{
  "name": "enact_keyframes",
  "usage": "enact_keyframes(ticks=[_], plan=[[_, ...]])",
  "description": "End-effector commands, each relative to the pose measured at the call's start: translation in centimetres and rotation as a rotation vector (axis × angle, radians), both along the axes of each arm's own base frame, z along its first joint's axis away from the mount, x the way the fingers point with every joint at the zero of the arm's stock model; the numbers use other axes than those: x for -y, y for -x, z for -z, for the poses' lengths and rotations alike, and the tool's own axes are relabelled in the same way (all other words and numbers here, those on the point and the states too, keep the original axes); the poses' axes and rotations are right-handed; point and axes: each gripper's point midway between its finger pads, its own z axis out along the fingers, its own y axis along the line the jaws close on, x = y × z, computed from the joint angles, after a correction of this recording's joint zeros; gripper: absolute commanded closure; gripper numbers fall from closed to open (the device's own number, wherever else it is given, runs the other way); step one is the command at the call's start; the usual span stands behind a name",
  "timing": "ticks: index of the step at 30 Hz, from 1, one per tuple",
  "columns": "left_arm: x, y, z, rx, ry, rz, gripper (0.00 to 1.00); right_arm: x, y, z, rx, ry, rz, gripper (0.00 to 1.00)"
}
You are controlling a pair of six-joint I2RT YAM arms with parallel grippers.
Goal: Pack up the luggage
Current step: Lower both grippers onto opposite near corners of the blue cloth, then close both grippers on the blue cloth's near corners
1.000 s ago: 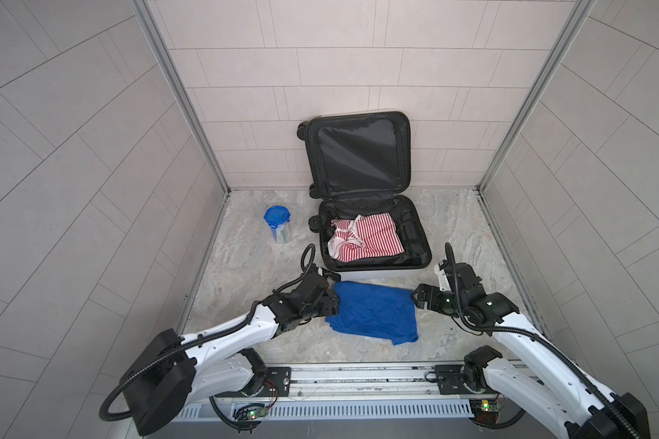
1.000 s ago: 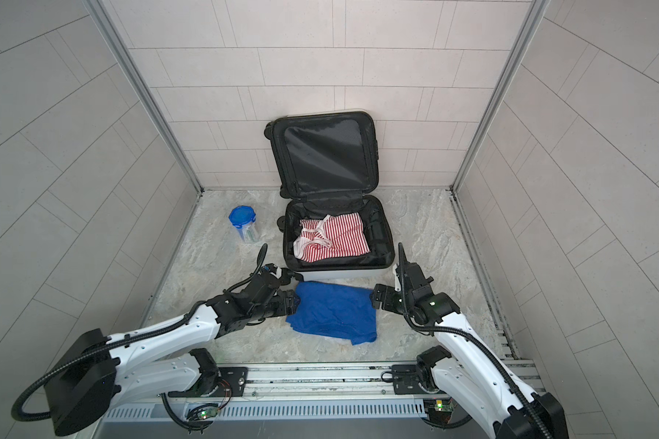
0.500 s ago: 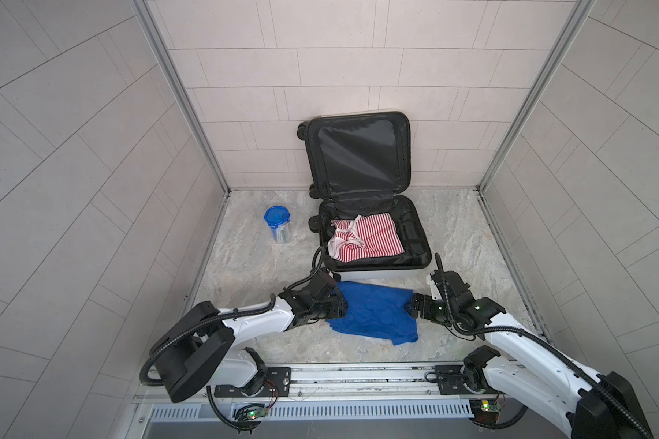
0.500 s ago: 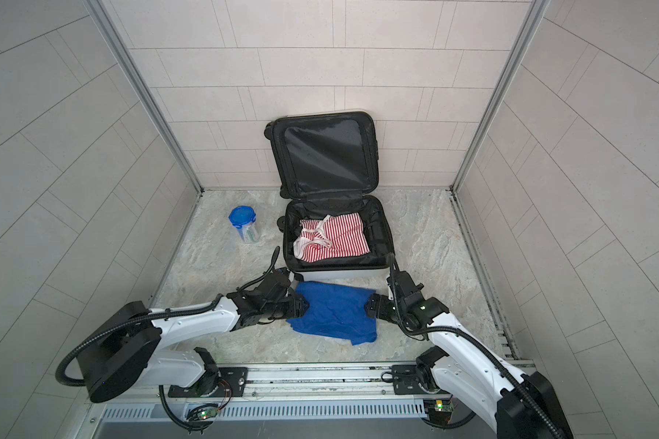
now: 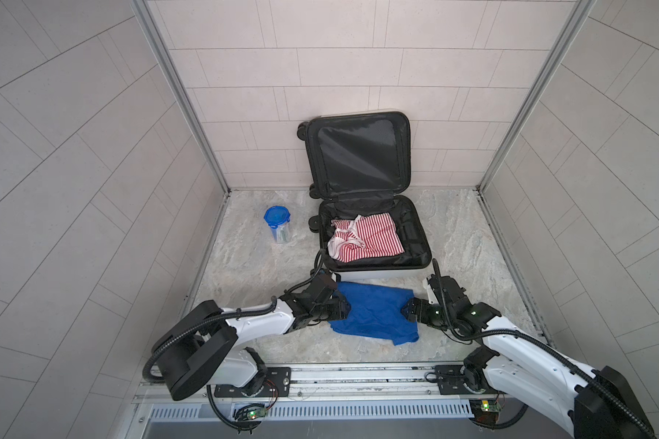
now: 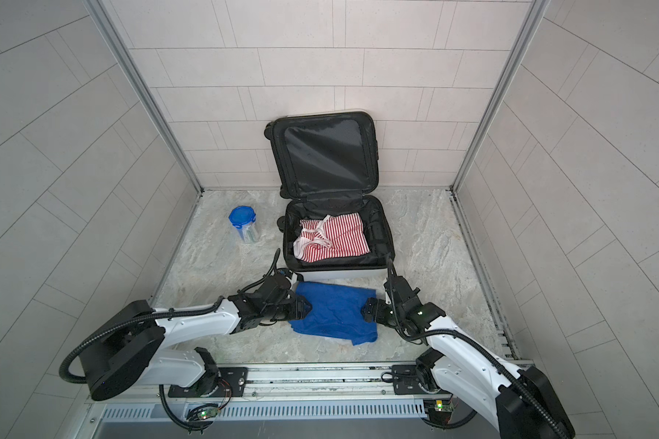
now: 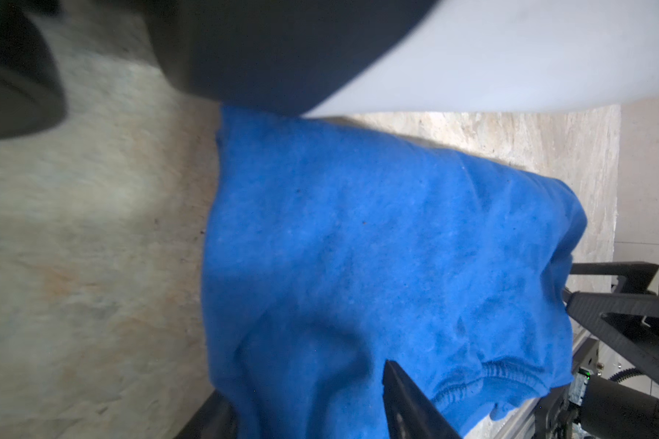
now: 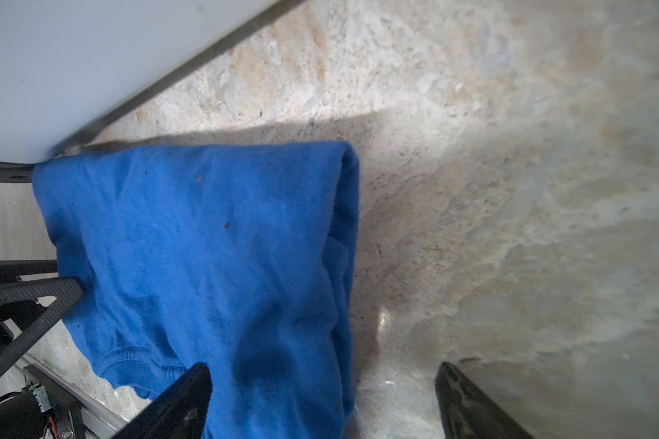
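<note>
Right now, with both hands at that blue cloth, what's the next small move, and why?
Probably close the right hand on the blue cloth. Its fingers stand open, one over the cloth's edge, one over bare floor; the left hand sits at the opposite edge. Held at both ends, it could go into the open luggage.

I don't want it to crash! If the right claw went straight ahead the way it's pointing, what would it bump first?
Most likely the blue cloth: the right claw, open, sits right at its edge. Beyond the cloth is the left claw, though depth is hard to judge.
</note>
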Motion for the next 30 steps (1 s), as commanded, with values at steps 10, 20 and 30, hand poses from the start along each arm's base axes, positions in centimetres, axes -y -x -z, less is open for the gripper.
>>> enact_keyframes(ticks=[10, 20, 30], plan=[[0.2, 2.1, 1.6, -0.06, -0.026, 0.02, 0.42, -0.4, 0.9, 1.0, -0.017, -0.038, 0.033, 0.15], [1.3, 2.1, 1.7, -0.057, -0.01, 0.027, 0.46, -0.8, 0.8, 1.1, -0.012, -0.054, 0.041, 0.27], [3.2, 2.2, 1.4, -0.05, 0.025, 0.048, 0.62, -1.0, 0.7, 1.0, -0.008, -0.054, 0.046, 0.38]])
